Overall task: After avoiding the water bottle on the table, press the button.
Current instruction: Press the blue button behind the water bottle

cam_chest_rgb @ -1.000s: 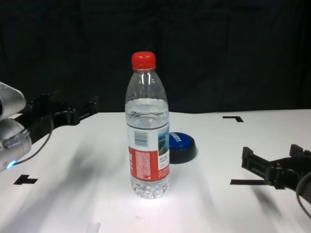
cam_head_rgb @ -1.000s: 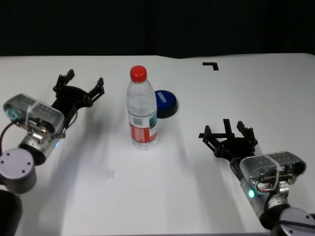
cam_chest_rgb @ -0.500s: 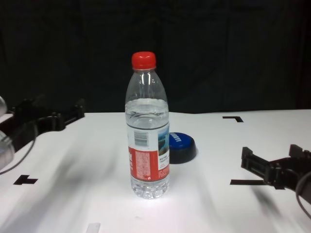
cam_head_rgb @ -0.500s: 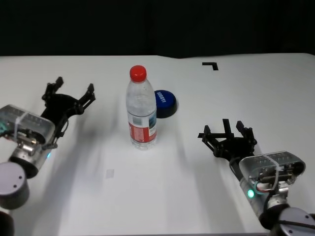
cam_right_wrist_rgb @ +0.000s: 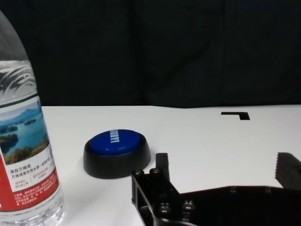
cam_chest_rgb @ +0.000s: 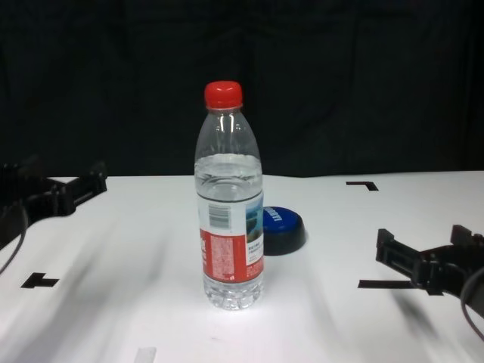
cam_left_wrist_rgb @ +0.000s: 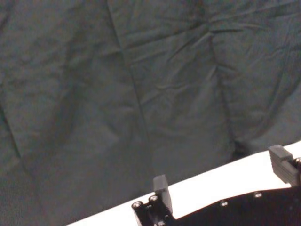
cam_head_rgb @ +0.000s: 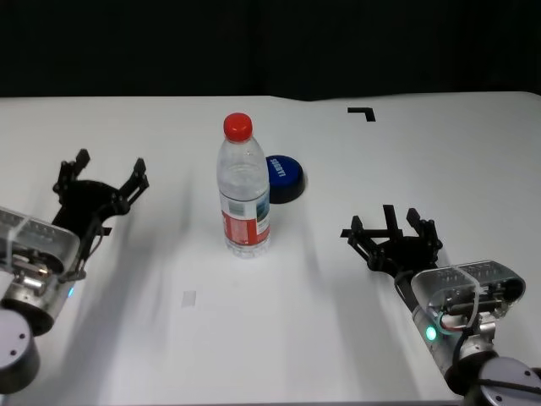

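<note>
The water bottle (cam_head_rgb: 243,199) stands upright mid-table, clear with a red cap and a red, white and blue label; it also shows in the chest view (cam_chest_rgb: 232,212) and the right wrist view (cam_right_wrist_rgb: 23,155). The blue dome button (cam_head_rgb: 284,177) sits just behind it to the right, also in the chest view (cam_chest_rgb: 281,229) and the right wrist view (cam_right_wrist_rgb: 116,151). My left gripper (cam_head_rgb: 106,169) is open and empty, far left of the bottle. My right gripper (cam_head_rgb: 390,227) is open and empty, at the right, nearer than the button.
The white table (cam_head_rgb: 254,338) bears black tape marks: a corner mark (cam_head_rgb: 363,112) at the far right and a T mark (cam_chest_rgb: 39,280) at the near left. A small clear tape piece (cam_head_rgb: 189,298) lies in front of the bottle. A black curtain hangs behind.
My left gripper has drawn back to the left and nearer, away from the bottle, still open. The right arm, bottle and button have not moved.
</note>
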Controlling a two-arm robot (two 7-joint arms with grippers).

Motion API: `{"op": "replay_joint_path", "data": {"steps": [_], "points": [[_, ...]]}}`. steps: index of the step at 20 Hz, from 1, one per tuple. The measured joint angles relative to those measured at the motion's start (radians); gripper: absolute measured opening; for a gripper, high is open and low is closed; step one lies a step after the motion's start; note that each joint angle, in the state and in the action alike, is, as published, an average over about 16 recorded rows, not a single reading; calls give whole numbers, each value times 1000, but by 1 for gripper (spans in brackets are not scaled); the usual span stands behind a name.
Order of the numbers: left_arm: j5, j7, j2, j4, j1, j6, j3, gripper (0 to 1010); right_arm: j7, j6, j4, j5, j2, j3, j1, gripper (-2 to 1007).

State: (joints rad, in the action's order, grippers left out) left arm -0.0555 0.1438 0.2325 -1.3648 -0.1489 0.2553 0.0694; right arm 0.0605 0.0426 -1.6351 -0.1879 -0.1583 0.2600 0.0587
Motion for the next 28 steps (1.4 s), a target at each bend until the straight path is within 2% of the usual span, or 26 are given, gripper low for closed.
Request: {"op": "replay_joint_path", "data": {"steps": [13,28], "points": [[-17,-29,-21,-128,128,-26,-45,1003,0,0,0,0,0,0,0,1003],[-38,-57,-57,-228,249,-37,-79,1003,0,0,0,0,0,0,0,1003]]}}
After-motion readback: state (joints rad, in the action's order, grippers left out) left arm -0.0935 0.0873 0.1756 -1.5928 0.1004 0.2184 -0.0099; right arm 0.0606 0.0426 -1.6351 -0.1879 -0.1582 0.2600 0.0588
